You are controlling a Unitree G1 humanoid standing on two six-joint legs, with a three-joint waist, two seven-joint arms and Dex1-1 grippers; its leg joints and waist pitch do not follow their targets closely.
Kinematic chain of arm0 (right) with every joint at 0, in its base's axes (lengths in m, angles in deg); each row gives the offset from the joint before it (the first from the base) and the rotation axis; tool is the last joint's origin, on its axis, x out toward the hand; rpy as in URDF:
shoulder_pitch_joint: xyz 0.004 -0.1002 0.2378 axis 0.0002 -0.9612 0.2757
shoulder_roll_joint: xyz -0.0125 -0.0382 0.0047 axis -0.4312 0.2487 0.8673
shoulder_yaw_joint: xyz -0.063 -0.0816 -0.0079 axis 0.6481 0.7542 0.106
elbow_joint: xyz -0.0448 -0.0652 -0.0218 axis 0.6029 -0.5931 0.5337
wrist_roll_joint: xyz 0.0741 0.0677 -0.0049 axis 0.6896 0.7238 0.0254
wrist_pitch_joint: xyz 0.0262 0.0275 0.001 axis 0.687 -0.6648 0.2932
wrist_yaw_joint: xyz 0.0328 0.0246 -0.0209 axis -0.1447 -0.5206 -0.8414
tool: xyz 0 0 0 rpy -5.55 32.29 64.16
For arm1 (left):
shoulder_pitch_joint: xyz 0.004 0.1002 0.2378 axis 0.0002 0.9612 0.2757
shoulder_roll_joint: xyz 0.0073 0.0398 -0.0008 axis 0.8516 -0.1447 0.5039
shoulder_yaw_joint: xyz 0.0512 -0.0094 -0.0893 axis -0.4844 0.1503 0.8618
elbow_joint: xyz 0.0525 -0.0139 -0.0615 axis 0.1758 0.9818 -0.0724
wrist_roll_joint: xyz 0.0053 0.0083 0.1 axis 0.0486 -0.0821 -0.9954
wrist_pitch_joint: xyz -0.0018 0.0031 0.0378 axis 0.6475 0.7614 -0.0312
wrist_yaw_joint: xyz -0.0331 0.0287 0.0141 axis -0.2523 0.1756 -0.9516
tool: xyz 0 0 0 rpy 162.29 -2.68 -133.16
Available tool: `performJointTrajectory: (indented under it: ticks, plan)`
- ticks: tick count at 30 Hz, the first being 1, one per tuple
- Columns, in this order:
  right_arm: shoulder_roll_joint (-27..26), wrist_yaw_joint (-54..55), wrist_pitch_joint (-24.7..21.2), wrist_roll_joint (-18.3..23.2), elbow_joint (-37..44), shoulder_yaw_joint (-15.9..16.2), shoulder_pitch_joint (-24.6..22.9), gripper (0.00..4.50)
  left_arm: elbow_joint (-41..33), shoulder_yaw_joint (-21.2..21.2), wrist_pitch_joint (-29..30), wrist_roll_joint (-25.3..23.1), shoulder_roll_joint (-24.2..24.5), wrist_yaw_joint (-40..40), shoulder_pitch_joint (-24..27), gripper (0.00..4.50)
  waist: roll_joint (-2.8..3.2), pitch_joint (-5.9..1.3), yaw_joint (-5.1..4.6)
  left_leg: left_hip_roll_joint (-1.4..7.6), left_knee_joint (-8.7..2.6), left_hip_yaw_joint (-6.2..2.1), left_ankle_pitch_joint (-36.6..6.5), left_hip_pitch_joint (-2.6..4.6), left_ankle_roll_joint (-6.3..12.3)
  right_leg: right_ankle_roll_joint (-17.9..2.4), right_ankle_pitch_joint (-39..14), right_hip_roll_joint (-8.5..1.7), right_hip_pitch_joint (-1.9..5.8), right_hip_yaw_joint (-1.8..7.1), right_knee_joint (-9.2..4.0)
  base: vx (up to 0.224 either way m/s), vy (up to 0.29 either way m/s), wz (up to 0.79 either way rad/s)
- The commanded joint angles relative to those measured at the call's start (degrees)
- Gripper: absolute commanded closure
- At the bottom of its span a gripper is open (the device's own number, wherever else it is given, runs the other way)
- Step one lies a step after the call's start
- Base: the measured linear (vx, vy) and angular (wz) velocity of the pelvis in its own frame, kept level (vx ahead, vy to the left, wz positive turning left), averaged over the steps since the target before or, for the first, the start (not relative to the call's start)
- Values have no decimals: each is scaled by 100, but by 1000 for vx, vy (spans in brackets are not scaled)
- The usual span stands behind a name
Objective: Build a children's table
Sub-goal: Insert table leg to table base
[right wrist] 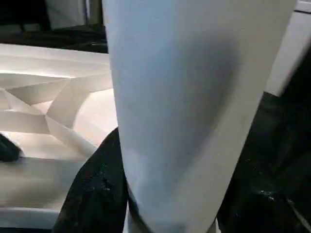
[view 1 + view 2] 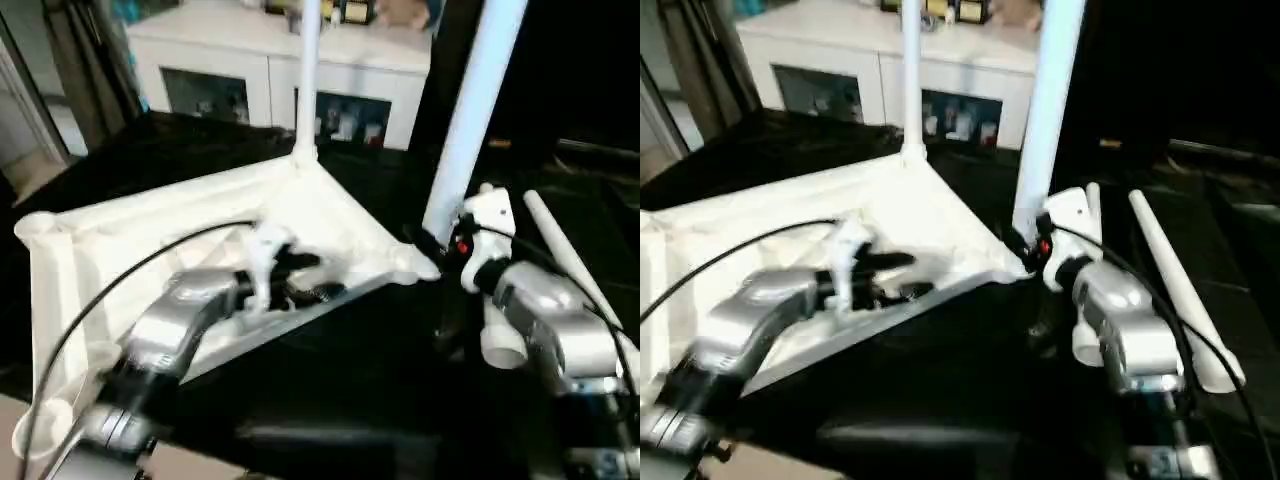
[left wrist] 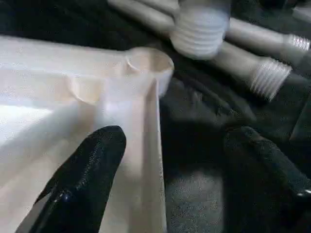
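A: Overhead, item one: top (image 2: 150, 240) lay ribs-up on the black bench (image 2: 330, 390); one leg (image 2: 306, 80) stood in its far corner, spares (image 2: 1170, 290) lay beside.

B: Left wrist?

A: Left gripper (image 3: 170, 179) gaped astride the rim; socket (image 3: 150, 63) empty.

B: Right wrist?

A: Right gripper (image 1: 165, 194) clamped a second leg (image 1: 189, 97), threads hidden. Risk, likely: cross-threading if tilted.
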Motion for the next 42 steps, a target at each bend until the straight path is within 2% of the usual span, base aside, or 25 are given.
performJointTrajectory:
  ticks: [1, 2, 3, 4, 5, 7, 8, 10, 11, 13, 17, 21, 25, 27, 30, 31, 32, 35, 36, 41, 42]
  plan:
    - [91, -68, 68, -73, -31, 8, 32, 259, 209, -91, 208, -147, -65, 114, -156, 82, -4, -422, 24, 640, -487, -303, -842, 115, -64, -1380, -272, -641, 166, 327, -391, 0, 0, 0]
    - [102, -71, 67, -73, -11, 4, 11, 259, 268, -84, 343, -138, -114, 196, -211, 82, 72, -466, 51, 645, -447, -297, -381, 103, 106, -1543, 494, -623, 154, 287, -310, 0, 0, 0]
    - [108, -69, 65, -80, 0, -4, -14, 259, 337, -157, 446, -205, -138, 233, -267, 82, 54, -467, 7, 617, -428, -284, -239, 68, 204, -1591, 833, -577, 157, 276, -285, 0, 0, 0]
    - [108, -68, 64, -83, 2, -8, -21, 259, 355, -184, 474, -229, -140, 236, -282, 97, 27, -480, 8, 607, -406, -286, -141, 60, 309, -1637, 1069, -577, 173, 267, -267, 0, 0, 0]
    - [114, -82, 81, -109, -18, 4, -36, 259, 484, -329, 556, -378, -122, 239, -356, 109, 22, -517, 16, 588, -354, -273, 120, 17, 608, -1754, 1517, -599, 190, 258, -224, 0, 0, 0]
    - [109, -89, 96, -122, -31, 17, -39, 259, 552, -418, 679, -490, -104, 312, -404, 118, 23, -510, 27, 599, -331, -263, 90, 11, 766, -1805, 1473, -602, 166, 251, -238, 0, 0, 0]
    - [108, -90, 94, -119, -20, 19, -49, 259, 550, -470, 736, -525, -86, 269, -415, 118, 75, -480, 40, 631, -351, -272, -106, 29, 758, -1821, 1162, -605, 140, 243, -285, 0, 0, 0]
    - [109, -84, 99, -121, -17, 22, -57, 259, 557, -492, 763, -545, -84, 232, -427, 146, 64, -459, 43, 652, -377, -273, -338, 46, 690, -1836, 813, -590, 138, 239, -309, 0, 0, 0]
    - [112, -77, 107, -119, -24, 29, -55, 259, 600, -492, 758, -575, -97, 232, -457, 158, 90, -438, 40, 672, -412, -282, -613, 62, 538, -1827, 403, -585, 135, 240, -338, 0, 0, 0]
    - [114, -72, 114, -116, -29, 33, -53, 259, 635, -487, 750, -594, -112, 238, -481, 160, 91, -415, 38, 675, -441, -280, -832, 76, 412, -1801, 107, -585, 124, 247, -368, 0, 0, 0]
    - [103, -80, 150, -150, -51, 49, -47, 259, 768, -464, 696, -675, -162, 327, -577, 205, 91, -390, 34, 675, -480, -285, -1194, 87, 161, -1669, -424, -615, 119, 265, -427, 0, 0, 0]
    - [100, -97, 165, -174, -48, 69, -54, 259, 805, -497, 587, -787, -164, 359, -584, 228, 90, -392, 36, 677, -491, -287, -1206, 80, 126, -1598, -505, -621, 105, 265, -435, 0, 0, 0]
    - [100, -102, 190, -194, -49, 104, -59, 259, 871, -475, 418, -876, -195, 432, -587, 252, 89, -396, 35, 673, -489, -290, -1114, 60, 175, -1580, -397, -627, 108, 266, -431, 0, 0, 0]
    - [103, -106, 200, -194, -54, 113, -58, 259, 918, -434, 399, -870, -227, 453, -610, 288, 83, -400, 37, 669, -482, -286, -1076, 55, 200, -1598, -335, -631, 114, 266, -428, 0, 0, 0]
    - [94, -116, 228, -205, -47, 144, -74, 259, 952, -446, 250, -904, -239, 387, -625, 293, 80, -396, 40, 673, -486, -287, -1078, 52, 236, -1603, -373, -627, 106, 262, -431, 0, 0, 0]
    - [77, -122, 256, -223, -55, 175, -73, 259, 993, -487, -126, -955, -214, 251, -618, 309, 81, -393, 40, 675, -489, -291, -1108, 52, 235, -1593, -422, -631, 105, 264, -438, 0, 0, 0]
    - [69, -125, 268, -227, -56, 187, -74, 259, 998, -527, -246, -989, -182, 167, -606, 324, 84, -389, 47, 670, -489, -294, -1124, 51, 244, -1576, -479, -630, 97, 263, -457, 0, 0, 0]
    - [46, -134, 294, -228, -48, 212, -91, 259, 882, -783, -886, -1105, 42, -375, -453, 336, 90, -396, 42, 688, -515, -313, -1159, 45, 196, -1501, -466, -632, 100, 266, -441, 0, 0, 0]
    - [38, -141, 308, -223, -47, 217, -102, 259, 771, -858, -1026, -1120, 153, -571, -363, 364, 101, -394, 29, 687, -515, -302, -1171, 43, 188, -1508, -440, -629, 97, 270, -431, 0, 0, 0]
    - [2, -213, 383, -132, -65, 164, -176, 259, -42, -841, -1039, -887, 679, -1240, 82, 388, 128, -404, 14, 703, -522, -291, -1114, 54, 175, -1648, -86, -633, 92, 258, -369, 0, 0, 0]
    - [0, -233, 395, -121, -73, 153, -193, 259, -198, -834, -1038, -862, 791, -1350, 168, 401, 110, -392, 10, 699, -526, -281, -1115, 49, 187, -1646, -117, -630, 83, 260, -377, 0, 0, 0]
